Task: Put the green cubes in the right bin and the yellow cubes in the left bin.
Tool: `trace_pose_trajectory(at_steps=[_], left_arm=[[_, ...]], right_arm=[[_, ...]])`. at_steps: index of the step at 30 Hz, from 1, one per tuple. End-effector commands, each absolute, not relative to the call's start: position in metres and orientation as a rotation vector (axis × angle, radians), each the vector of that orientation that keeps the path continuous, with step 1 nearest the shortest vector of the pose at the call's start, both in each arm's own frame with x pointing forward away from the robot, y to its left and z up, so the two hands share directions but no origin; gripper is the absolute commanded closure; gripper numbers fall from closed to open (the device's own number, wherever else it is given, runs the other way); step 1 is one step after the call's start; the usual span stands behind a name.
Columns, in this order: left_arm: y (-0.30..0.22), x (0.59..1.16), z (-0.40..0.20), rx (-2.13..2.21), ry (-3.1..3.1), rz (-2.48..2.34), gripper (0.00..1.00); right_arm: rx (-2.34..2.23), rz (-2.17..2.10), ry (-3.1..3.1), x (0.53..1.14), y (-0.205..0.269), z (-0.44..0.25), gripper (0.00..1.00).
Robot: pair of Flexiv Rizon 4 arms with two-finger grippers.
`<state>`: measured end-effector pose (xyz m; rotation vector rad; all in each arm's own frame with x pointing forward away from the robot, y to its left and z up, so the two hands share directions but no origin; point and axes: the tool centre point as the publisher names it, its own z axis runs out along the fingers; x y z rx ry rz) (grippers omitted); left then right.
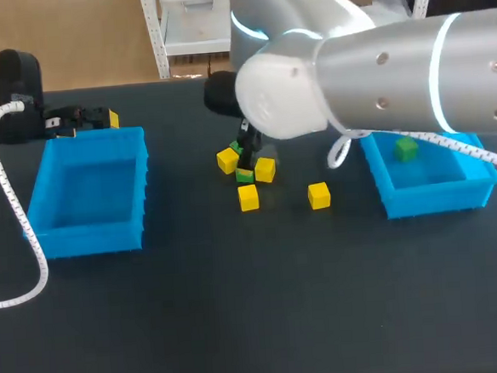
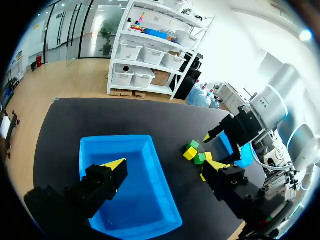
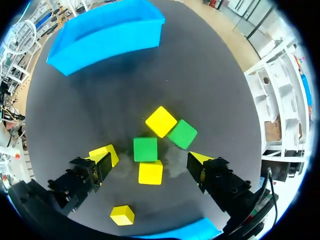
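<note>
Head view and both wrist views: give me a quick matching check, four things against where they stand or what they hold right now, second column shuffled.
Things:
1. left bin
2. right bin
3. right gripper
4. left gripper

States:
a. holds one green cube
b. open, over the loose cubes in the middle of the table
c. holds no cube
d. open, only a bin ahead of it

Pairs: 1-c, 2-a, 3-b, 4-d.

A black table point(image 1: 241, 324) with a plain matte top lies underneath.
</note>
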<state>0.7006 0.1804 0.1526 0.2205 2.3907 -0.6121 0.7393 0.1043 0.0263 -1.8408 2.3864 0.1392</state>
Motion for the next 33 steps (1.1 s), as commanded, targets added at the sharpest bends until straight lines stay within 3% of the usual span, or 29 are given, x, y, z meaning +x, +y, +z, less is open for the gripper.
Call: trace_pose_trajectory(at_steps=[1,21,22,23,26,28,29,30,31,33], left_arm=[[0.183,0.700,0.151,0.228,2.380,-0.628,0.00],[0.183,0.700,0.151,0.228,2.380,-0.628,0.00],[0.183,0.700,0.151,0.228,2.380,-0.628,0.00],[0.183,0.700,0.151,0.228,2.380,-0.628,0.00],[0.183,0.700,0.151,0.228,2.380,-0.628,0.00],[0.183,0.700,0.151,0.228,2.380,-0.628,0.00],[0.183,0.700,0.151,0.228,2.380,-0.628,0.00],[0.183,0.700,0.151,0.228,2.380,-0.628,0.00],[0.183,0.700,0.151,0.228,2.380,-0.628,0.00],[0.183,0.700,0.151,0.228,2.380,-0.628,0.00]], right_arm=[[-1.850,0.138,2.397,0.740,0.108,0.022,0.00],[-1.784,0.135,2.483,0.736,0.112,-0.002,0.00],[-1.780,0.129,2.487,0.736,0.112,-0.003,0.07],[-1.780,0.124,2.488,0.736,0.112,-0.003,0.26],[-1.767,0.097,2.495,0.736,0.111,-0.006,0.49],[-1.754,0.091,2.504,0.735,0.111,-0.009,0.48],[-1.742,0.088,2.511,0.734,0.111,-0.010,0.42],[-1.723,0.088,2.522,0.734,0.111,-0.011,0.48],[-1.721,0.088,2.523,0.734,0.111,-0.012,0.61],[-1.712,0.088,2.532,0.733,0.111,-0.013,0.69]])
